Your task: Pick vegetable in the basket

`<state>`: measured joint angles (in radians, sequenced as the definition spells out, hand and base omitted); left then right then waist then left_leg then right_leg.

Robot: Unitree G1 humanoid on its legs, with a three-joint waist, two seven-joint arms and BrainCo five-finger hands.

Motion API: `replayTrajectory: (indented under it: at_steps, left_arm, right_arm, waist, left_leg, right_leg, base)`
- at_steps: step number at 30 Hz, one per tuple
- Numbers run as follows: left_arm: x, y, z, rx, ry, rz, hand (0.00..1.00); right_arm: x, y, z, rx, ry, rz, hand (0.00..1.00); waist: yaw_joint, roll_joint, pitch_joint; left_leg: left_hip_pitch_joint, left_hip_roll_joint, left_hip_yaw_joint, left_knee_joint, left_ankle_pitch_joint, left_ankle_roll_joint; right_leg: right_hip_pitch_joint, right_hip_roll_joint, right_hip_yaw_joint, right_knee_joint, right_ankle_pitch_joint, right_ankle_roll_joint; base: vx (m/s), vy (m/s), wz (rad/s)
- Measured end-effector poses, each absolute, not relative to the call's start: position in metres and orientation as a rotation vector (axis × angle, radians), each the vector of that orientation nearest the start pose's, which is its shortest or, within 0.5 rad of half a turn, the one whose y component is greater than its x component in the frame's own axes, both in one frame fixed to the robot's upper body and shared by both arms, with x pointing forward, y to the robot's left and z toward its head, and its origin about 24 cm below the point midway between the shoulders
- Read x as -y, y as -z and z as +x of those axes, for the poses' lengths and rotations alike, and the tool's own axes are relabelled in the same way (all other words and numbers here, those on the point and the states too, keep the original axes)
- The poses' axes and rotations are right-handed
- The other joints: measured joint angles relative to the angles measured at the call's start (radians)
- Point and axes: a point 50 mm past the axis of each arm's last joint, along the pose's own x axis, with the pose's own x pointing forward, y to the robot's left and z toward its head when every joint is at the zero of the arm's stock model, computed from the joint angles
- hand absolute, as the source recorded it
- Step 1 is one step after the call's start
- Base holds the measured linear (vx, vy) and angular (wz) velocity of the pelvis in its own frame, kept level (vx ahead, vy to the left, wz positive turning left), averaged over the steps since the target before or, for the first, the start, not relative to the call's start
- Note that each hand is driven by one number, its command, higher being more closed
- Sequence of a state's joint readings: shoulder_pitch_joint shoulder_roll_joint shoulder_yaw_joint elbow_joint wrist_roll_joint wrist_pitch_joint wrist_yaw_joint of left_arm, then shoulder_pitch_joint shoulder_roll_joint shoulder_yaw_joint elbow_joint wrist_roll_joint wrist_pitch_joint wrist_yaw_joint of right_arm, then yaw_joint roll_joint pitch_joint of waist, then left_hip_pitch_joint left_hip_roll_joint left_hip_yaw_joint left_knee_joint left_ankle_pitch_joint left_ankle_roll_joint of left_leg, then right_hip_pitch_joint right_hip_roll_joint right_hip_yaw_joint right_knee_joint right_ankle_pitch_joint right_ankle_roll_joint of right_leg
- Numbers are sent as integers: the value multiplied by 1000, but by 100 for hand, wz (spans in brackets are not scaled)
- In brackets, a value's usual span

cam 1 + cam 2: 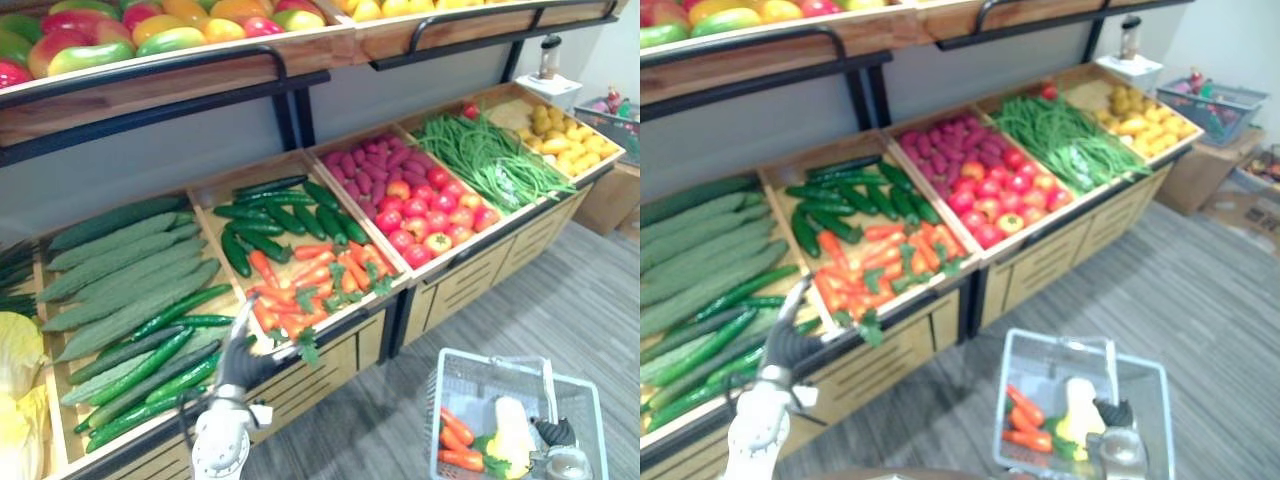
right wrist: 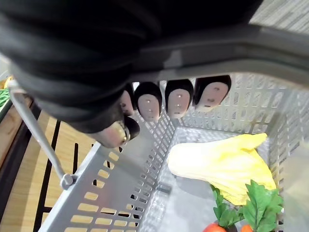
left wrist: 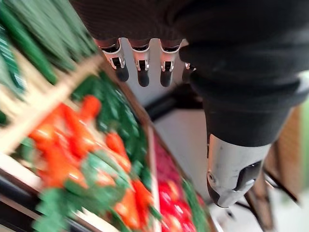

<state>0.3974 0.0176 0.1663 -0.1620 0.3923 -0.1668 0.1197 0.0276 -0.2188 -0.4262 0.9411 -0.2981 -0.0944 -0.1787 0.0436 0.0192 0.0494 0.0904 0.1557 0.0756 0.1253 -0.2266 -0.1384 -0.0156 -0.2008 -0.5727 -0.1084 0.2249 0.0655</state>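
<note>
**A:** Since the carrots (image 1: 310, 280) are the closest loose vegetable, where do they sit in the left eye view?

**B:** They fill the near half of a wooden crate (image 1: 250, 172), with short dark cucumbers (image 1: 270, 225) behind them. The left hand (image 1: 240, 360) hovers at the crate's near edge, just left of the pile, and I can't see it touching anything. The basket (image 1: 437, 400) hangs near right, well apart from the crate, and already holds carrots and a pale cabbage.

**A:** Does the right eye view add anything?

**B:** It shows the same layout. The right hand (image 1: 1118, 412) is at the top of the basket, by the handle.

**A:** What about the left wrist view?

**B:** The fingers (image 3: 142, 72) are straight and spread, holding nothing. The orange roots and their green tops lie beyond them.

**A:** And the right wrist view?

**B:** Those fingers (image 2: 176, 99) are curled round the grey handle (image 2: 217, 48), so that hand is carrying the basket. The cabbage (image 2: 222, 164) lies on the basket floor below.

**A:** How would a carrot handle?

**B:** I'd judge it light and stiff, but smooth and tapered, so it could roll or slip out towards the thin end. The leafy top is soft and would probably tear, so it's a poor place to hold. A better grip is across the thick upper part of the root, thumb against fingers. It's best to take one from the top of the heap, because the carrots overlap and pulling a lower one may drag its neighbours along.
</note>
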Motion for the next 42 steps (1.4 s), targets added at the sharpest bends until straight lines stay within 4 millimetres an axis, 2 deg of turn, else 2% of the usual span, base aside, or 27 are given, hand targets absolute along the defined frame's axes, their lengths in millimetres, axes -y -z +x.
replayTrajectory:
  at_steps: [7, 9, 12, 16, 18, 20, 26, 27, 29, 30, 32, 34, 35, 36, 37, 38, 39, 40, 42]
  left_arm:
    - [-236, 53, 127, -419, -534, 481, 0]
    - [-242, 77, 107, -555, -602, 466, 0]
    - [-244, 97, 84, -695, -677, 418, 0]
    - [-234, 129, 56, -926, -659, 383, 0]
    - [-222, 147, 37, -1085, -605, 371, 0]
    - [-220, 155, 25, -1178, -586, 370, 0]
    - [-230, 159, 10, -1266, -574, 375, 0]
    - [-226, 161, 8, -1290, -536, 351, 0]
    - [-219, 164, 14, -1291, -469, 339, 0]
    - [-217, 164, 20, -1276, -430, 344, 0]
    - [-219, 164, 26, -1260, -394, 367, 0]
    - [-225, 162, 33, -1234, -358, 415, 0]
    - [-228, 160, 41, -1205, -350, 433, 0]
    - [-227, 160, 40, -1204, -347, 431, 0]
    - [-225, 159, 45, -1187, -339, 427, 0]
    - [-224, 159, 48, -1179, -336, 425, 0]
    - [-222, 159, 55, -1161, -325, 420, 0]
    - [-223, 158, 55, -1160, -323, 416, 0]
    - [-222, 159, 56, -1164, -324, 406, 0]
  right_arm:
    - [296, 121, 109, -889, 625, -329, 100]
    - [292, 124, 103, -894, 673, -298, 100]
    - [287, 127, 98, -906, 707, -270, 100]
    - [285, 128, 95, -907, 761, -237, 100]
    - [281, 130, 95, -911, 766, -221, 100]
    - [277, 131, 96, -910, 774, -215, 100]
    - [274, 132, 97, -912, 761, -218, 100]
    - [274, 132, 98, -910, 757, -216, 100]
    - [276, 129, 103, -887, 762, -218, 100]
    - [276, 126, 107, -866, 763, -215, 100]
    - [275, 122, 111, -828, 763, -213, 100]
    - [271, 118, 114, -796, 739, -219, 100]
    - [267, 118, 115, -789, 725, -219, 100]
    - [265, 117, 119, -780, 720, -216, 100]
    - [266, 115, 124, -768, 719, -211, 100]
    - [267, 114, 126, -759, 724, -211, 100]
    - [271, 113, 123, -762, 741, -221, 100]
    - [271, 113, 125, -762, 726, -231, 100]
    - [270, 112, 128, -754, 689, -259, 100]
  waist:
    - [-3, -12, -9]
    - [-4, -20, -13]
    - [-6, -27, -14]
    - [-15, -27, -14]
    - [-16, -26, -13]
    - [-20, -26, -12]
    - [-31, -18, 1]
    - [-45, -14, 10]
    - [-53, -11, 38]
    - [-70, -17, 54]
    - [-71, -29, 76]
    - [-75, -52, 78]
    - [-85, -67, 86]
    - [-85, -42, 88]
    - [-83, -21, 97]
    - [-90, -21, 101]
    - [-94, -27, 111]
    - [-89, -39, 120]
    - [-94, -36, 120]
  left_leg:
    - [10, -2, -41, -42, 30, -2]
    - [17, -2, -48, -62, 41, -2]
    - [19, -3, -55, -78, 49, -2]
    - [23, -3, -55, -90, 55, -2]
    - [44, -1, -33, -103, 55, -3]
    - [64, 1, -7, -110, 54, -5]
    - [144, 14, 104, -122, 34, -16]
    - [163, 18, 142, -109, 17, -19]
    - [178, 28, 194, -70, -14, -18]
    - [185, 25, 226, -51, -26, -18]
    - [212, 14, 285, -51, -34, -19]
    - [215, -7, 375, -50, -42, -14]
    - [217, -13, 418, -47, -43, -9]
    - [216, -1, 452, -50, -38, -1]
    - [217, 34, 522, -50, -36, -3]
    - [217, 38, 536, -51, -34, -4]
    - [235, 35, 574, -48, -31, -8]
    - [247, 25, 619, -34, -31, -8]
    - [248, 28, 696, -17, -13, 5]
  right_leg:
    - [22, -7, -47, 0, -14, 1]
    - [25, -7, -55, -1, -15, 2]
    - [25, -9, -63, -1, -16, 2]
    - [25, -9, -64, -1, -17, 4]
    - [24, -6, -45, -3, -16, 6]
    - [23, 0, -21, -5, -16, 6]
    - [22, 31, 81, 0, -14, 8]
    - [17, 35, 117, 11, -17, 4]
    - [-19, 33, 170, 88, -40, 6]
    - [-48, 28, 203, 140, -46, 2]
    - [-78, 31, 261, 175, -49, 0]
    - [-132, 46, 347, 176, -21, 29]
    - [-140, 62, 368, 135, 29, 59]
    - [-138, 79, 366, 98, 56, 77]
    - [-185, 75, 219, 321, -108, -78]
    - [-202, 44, 154, 463, -212, -107]
    - [-185, -3, 50, 598, -309, -96]
    - [-182, -2, 11, 586, -311, -103]
    - [-156, 55, -14, 470, -294, -125]
  base:
    - [11, -24, 20]
    - [2, -19, 9]
    - [-1, -10, 8]
    - [3, -3, 0]
    - [11, 5, -23]
    - [10, 15, -35]
    - [23, 24, -55]
    - [13, 48, -67]
    - [-27, 54, -82]
    - [-54, 44, -94]
    - [-68, 50, -88]
    - [-120, 68, -117]
    - [-116, 44, -110]
    - [-112, -4, -122]
    - [-67, -25, -95]
    - [27, -40, -105]
    - [81, -14, -93]
    - [58, -19, -129]
    - [-15, -13, -112]
